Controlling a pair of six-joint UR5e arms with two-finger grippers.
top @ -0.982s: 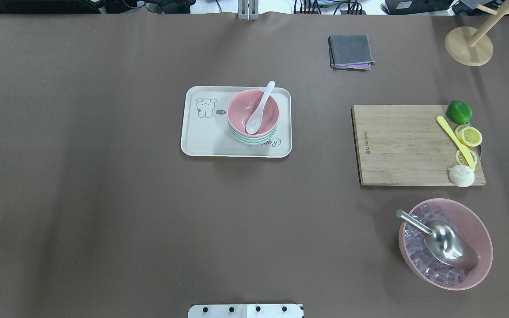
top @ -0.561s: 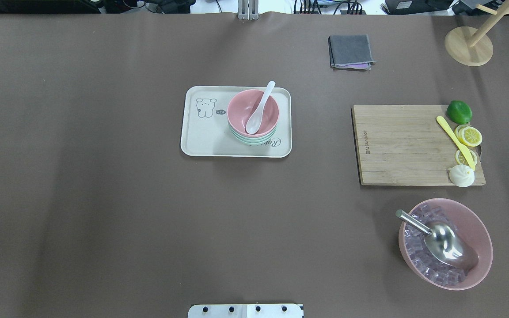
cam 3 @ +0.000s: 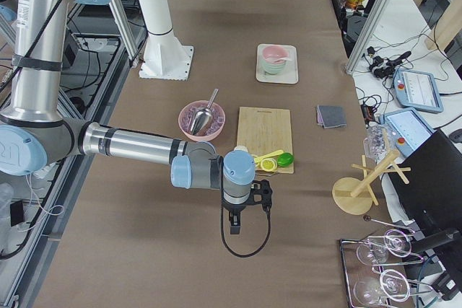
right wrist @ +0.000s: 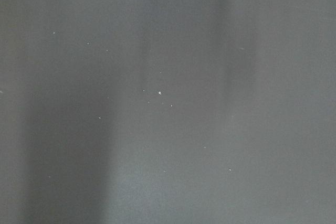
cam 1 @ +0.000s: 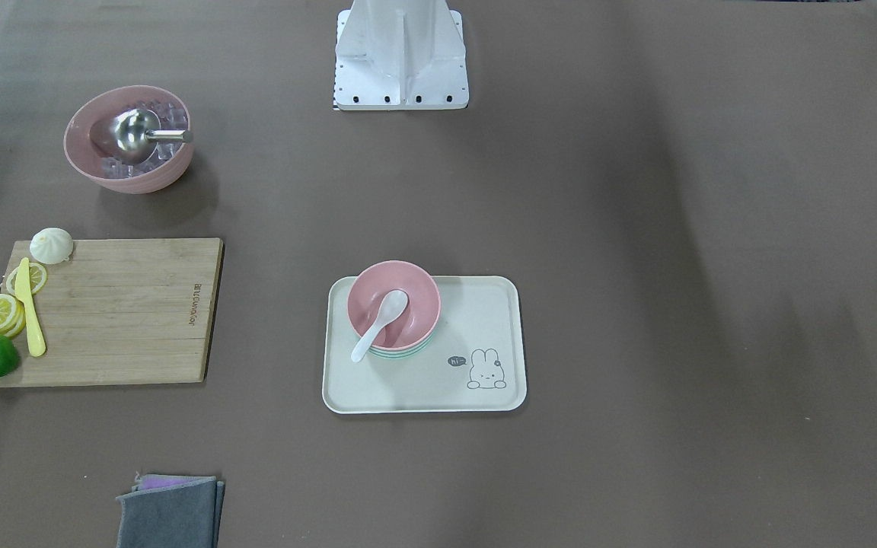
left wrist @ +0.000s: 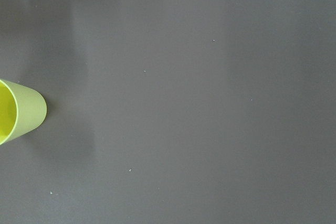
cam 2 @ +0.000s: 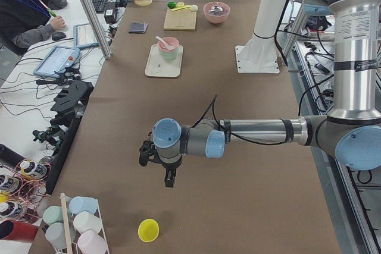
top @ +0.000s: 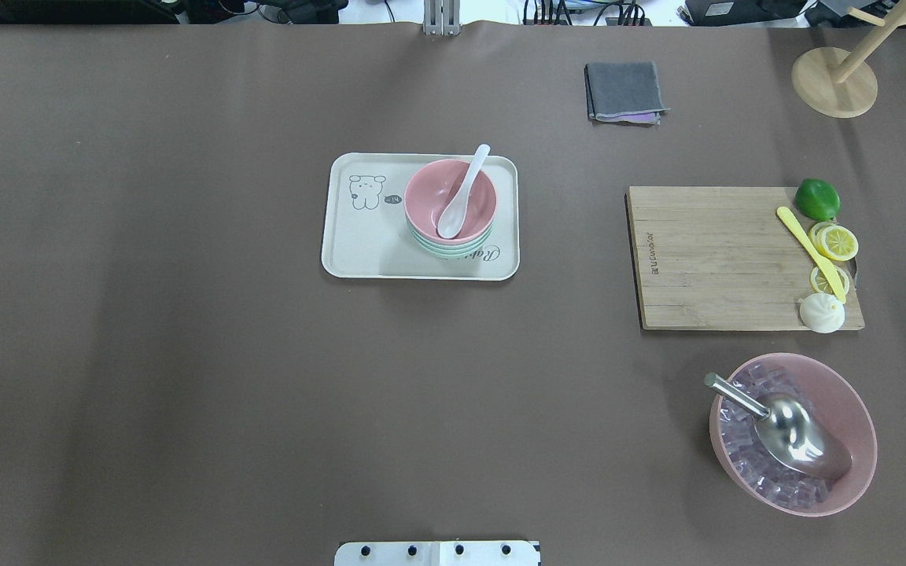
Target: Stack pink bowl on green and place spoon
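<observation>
A pink bowl [top: 429,192] sits stacked on green bowls [top: 453,247] at the right end of a cream tray [top: 359,244] in mid table. A white spoon [top: 462,192] lies in the pink bowl, its handle over the far rim. The front-facing view shows the same stack [cam 1: 416,297] and spoon [cam 1: 381,316]. My left gripper [cam 2: 169,178] shows only in the exterior left view, far from the tray; I cannot tell if it is open or shut. My right gripper [cam 3: 233,226] shows only in the exterior right view, beyond the cutting board; I cannot tell its state.
A wooden cutting board [top: 712,255] with a lime [top: 817,199], lemon slices, a yellow knife and a bun lies on the right. A large pink bowl [top: 854,409] holds ice and a metal scoop. A grey cloth [top: 624,90] and a wooden stand [top: 834,82] are at the back. A yellow cup [left wrist: 18,114] is near my left wrist.
</observation>
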